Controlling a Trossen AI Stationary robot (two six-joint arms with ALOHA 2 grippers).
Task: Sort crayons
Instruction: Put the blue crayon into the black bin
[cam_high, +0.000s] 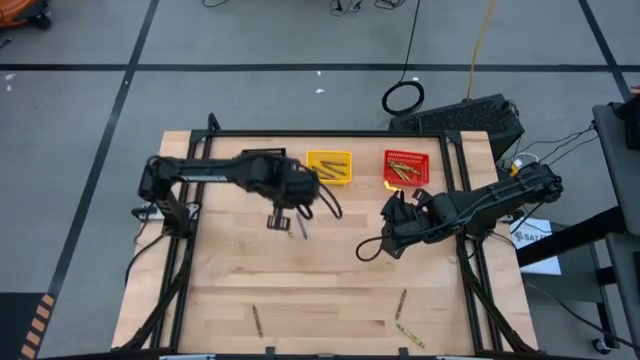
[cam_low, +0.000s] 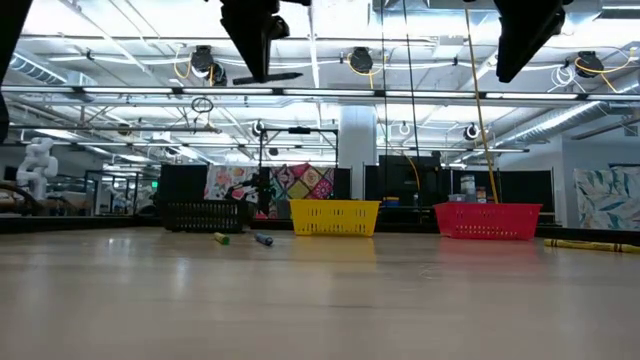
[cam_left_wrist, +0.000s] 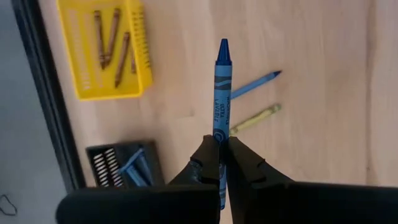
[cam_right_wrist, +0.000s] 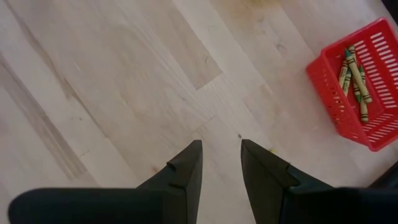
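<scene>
Left claw (cam_left_wrist: 219, 163) is clamped on a blue paper-wrapped crayon (cam_left_wrist: 221, 99), which sticks out past the fingertips, lifted above the pale wooden table (cam_high: 330, 280). Below it lie a loose blue crayon (cam_left_wrist: 255, 84) and a yellow-olive crayon (cam_left_wrist: 255, 119). Beyond sit a dark slotted plastic bin (cam_left_wrist: 124, 167) holding blue sticks and a yellow slotted plastic bin (cam_left_wrist: 106, 56) holding brown ones. Judging by this, the carry step is in hand; the next move calls for bringing the blue crayon over the dark bin and releasing it there.

Right claw (cam_right_wrist: 221, 163) hangs over bare table with its fingers parted and nothing between them, near a red slotted plastic bin (cam_right_wrist: 336, 106) of olive crayons. More crayons rest at the table's near edge (cam_high: 410, 335). Behind the table spreads a grey floor with cables, under bright ceiling lights.
</scene>
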